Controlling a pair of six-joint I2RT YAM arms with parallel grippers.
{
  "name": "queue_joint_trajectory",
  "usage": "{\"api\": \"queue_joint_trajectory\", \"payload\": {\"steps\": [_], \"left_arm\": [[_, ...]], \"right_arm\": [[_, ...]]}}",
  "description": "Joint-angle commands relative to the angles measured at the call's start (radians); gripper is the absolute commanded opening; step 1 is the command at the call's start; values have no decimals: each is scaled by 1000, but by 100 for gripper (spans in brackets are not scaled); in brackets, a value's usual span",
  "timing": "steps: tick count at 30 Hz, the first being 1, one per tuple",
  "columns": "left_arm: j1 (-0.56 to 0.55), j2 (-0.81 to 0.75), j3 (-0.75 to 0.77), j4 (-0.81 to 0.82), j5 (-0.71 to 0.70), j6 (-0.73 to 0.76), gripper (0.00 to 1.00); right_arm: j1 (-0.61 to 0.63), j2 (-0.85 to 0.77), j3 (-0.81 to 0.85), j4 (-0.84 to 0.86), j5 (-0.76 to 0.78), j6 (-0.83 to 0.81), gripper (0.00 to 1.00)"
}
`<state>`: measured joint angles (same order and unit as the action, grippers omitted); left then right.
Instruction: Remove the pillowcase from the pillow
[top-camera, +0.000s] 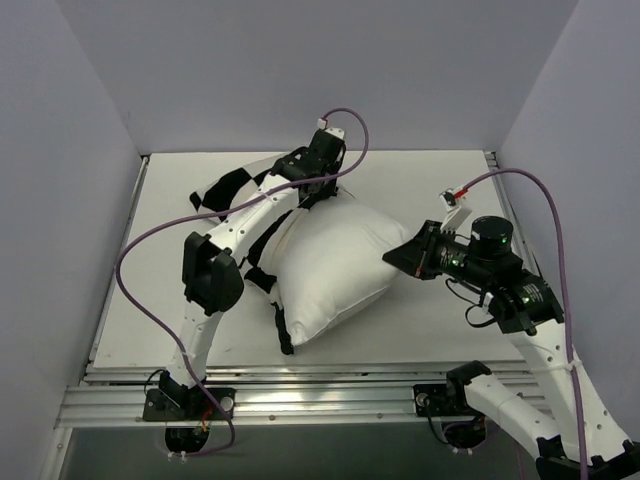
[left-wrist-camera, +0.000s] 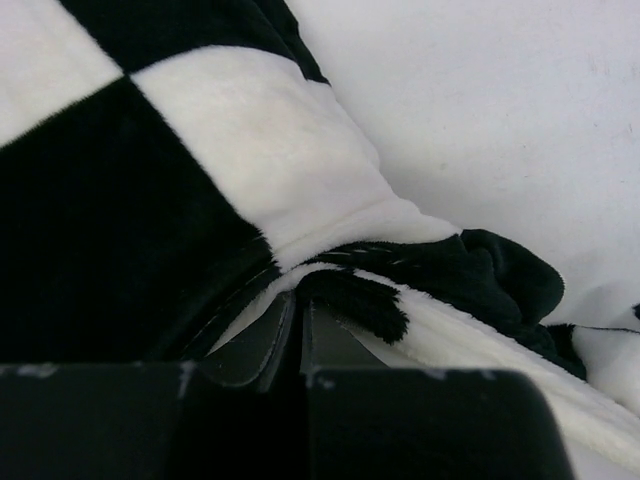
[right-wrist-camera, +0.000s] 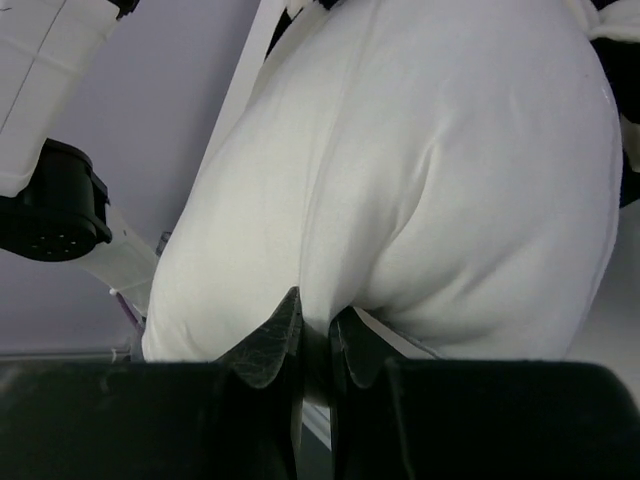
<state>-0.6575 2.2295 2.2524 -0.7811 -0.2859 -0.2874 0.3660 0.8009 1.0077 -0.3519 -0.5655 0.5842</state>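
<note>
The plain white pillow (top-camera: 335, 262) lies mid-table, mostly bare. The black-and-white checkered pillowcase (top-camera: 225, 190) is bunched at the pillow's far left end and along its left edge. My left gripper (top-camera: 318, 188) sits at the pillow's far end; in the left wrist view it (left-wrist-camera: 300, 305) is shut on a fold of the pillowcase (left-wrist-camera: 170, 200). My right gripper (top-camera: 397, 256) is at the pillow's right corner; in the right wrist view it (right-wrist-camera: 315, 318) is shut on a pinch of the pillow (right-wrist-camera: 420, 170).
The white table (top-camera: 440, 320) is ringed by grey walls on three sides. A metal rail (top-camera: 330, 395) runs along the near edge. Purple cables (top-camera: 150, 240) loop over both arms.
</note>
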Motion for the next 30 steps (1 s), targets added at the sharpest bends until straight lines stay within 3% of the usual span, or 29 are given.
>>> {"api": "queue_joint_trajectory", "payload": {"steps": [1, 6, 9, 10, 13, 14, 17, 21, 24, 27, 28, 30], "left_arm": [[93, 65, -42, -3, -209, -1, 2], [124, 0, -143, 61, -184, -62, 6], [119, -124, -247, 175, -95, -88, 17], [116, -161, -272, 204, -38, -97, 36], [102, -290, -344, 269, 22, -121, 57], [96, -319, -358, 275, 45, -125, 69], [78, -448, -441, 295, 86, -139, 84], [73, -684, -644, 336, 128, -191, 94], [65, -851, -821, 333, 137, -239, 95], [36, -1002, -996, 307, 123, -294, 95], [27, -1034, -1036, 298, 123, -312, 95], [6, -1109, -1152, 281, 137, -375, 95]], "right_arm": [[11, -78, 225, -100, -85, -72, 0], [11, -107, 163, -222, 110, -121, 0], [11, -121, 14, -210, 242, -101, 0], [11, -121, -21, -200, 275, -89, 0], [10, -94, -127, -150, 392, -75, 0], [10, -82, -147, -107, 429, -70, 0], [10, -11, -198, -4, 467, -81, 5], [8, 162, -176, 70, 533, -89, 12], [10, 251, -135, 117, 550, -86, 22], [17, 314, -89, 134, 556, -101, 44], [21, 323, -77, 130, 555, -109, 55], [36, 331, -40, 119, 556, -145, 65]]}}
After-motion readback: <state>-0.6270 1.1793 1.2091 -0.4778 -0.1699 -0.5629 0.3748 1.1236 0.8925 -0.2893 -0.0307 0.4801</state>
